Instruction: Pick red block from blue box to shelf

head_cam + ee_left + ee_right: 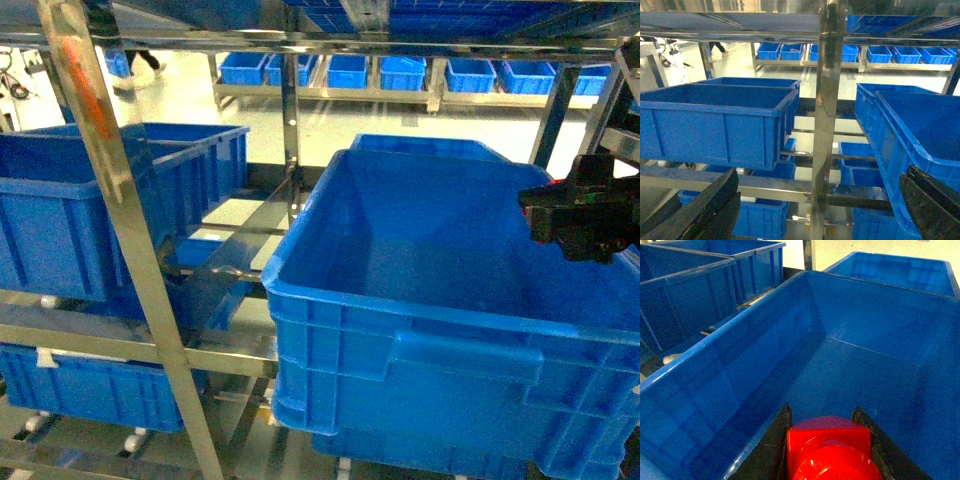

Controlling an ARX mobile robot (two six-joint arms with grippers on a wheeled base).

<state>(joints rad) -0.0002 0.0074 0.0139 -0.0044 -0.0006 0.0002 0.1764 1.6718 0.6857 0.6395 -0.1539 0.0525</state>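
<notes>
My right gripper point(822, 411) is shut on the red block point(830, 445), a glossy red brick with its round stud facing the camera. It hangs over the inside of a large dark blue crate point(740, 390) that sits on the shelf point(110, 200). In the head view the right gripper point(565, 215) is a black shape above that crate's right side point(420, 300), and the block is mostly hidden there. My left gripper point(812, 210) is open with nothing between its fingers, facing a steel upright of the shelf point(827, 100). The blue box is that large crate.
More dark blue ribbed crates stand on the shelf: one at left point(60, 210), one behind the large crate point(425, 147), others on the lower tier point(90, 390). A row of crates lines a far rack point(400, 70). Steel rails cross overhead point(300, 40).
</notes>
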